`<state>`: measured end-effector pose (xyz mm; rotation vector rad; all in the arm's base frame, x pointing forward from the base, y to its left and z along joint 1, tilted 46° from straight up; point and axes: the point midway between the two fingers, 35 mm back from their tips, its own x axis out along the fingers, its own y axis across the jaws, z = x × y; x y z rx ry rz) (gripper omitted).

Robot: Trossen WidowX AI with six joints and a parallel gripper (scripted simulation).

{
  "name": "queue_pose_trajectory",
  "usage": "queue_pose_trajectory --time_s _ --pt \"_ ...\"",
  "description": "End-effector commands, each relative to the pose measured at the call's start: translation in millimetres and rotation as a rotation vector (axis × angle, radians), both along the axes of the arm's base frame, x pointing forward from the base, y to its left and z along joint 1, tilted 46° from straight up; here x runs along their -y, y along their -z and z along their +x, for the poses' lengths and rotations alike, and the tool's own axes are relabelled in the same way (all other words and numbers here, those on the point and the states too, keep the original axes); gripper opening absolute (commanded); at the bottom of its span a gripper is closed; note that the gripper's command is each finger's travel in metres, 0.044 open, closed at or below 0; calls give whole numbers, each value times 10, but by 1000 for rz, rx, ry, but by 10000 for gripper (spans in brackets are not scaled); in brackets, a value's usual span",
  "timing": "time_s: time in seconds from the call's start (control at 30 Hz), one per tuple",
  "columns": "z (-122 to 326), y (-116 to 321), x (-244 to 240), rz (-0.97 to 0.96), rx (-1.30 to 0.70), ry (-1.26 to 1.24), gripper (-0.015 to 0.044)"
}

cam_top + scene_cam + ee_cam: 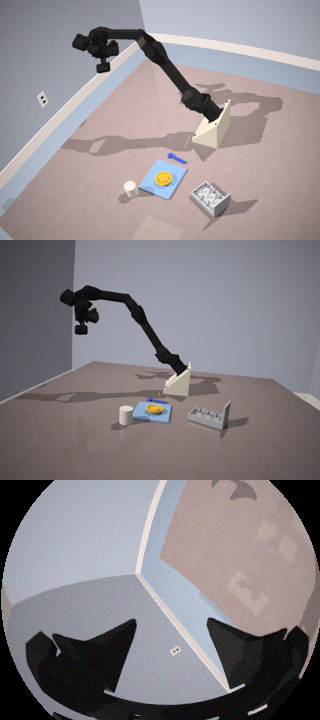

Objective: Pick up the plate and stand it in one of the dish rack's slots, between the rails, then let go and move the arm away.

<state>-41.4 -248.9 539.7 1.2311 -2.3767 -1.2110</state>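
Top view, read from left to right: a black arm reaches high above the brown table [77,165], its jaws [102,67] hanging far up and to the left, well apart from everything below. In the wrist view the two fingers stand spread wide with nothing between them, only wall and floor showing in the gap, so the jaws are released and hold nothing.

Lower on the table, a white cylinder [131,188] stands just beside the left edge of a light blue mat [174,184]. A yellow plate [163,178] lies flat near the middle of that mat. A small blue utensil [176,158] lies just beyond the mat's far edge. To the right, apart from the mat, sits the grey dish rack [210,198], with thin rails inside and one tall end wall. Behind these is the arm's cream wedge-shaped base [213,129].

The step in hand looks like the reach toward the plate, with nothing yet grasped. To do it well, the arm likely needs a long descent toward the plate's rim, keeping the jaws wide and steering between the cylinder and the utensil. A flat plate offers little to pinch, so gripping across the raised rim at an angle seems wisest.
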Motion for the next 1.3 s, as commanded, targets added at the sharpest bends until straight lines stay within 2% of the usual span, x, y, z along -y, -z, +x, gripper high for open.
queue_pose_trajectory --time_s 0.0,0.57,1.27 --pt "3 2 2 1 -1 -1 400" --pt "618 345 350 235 -210 -237 400" --pt "1637 996 587 549 -629 -601 400"
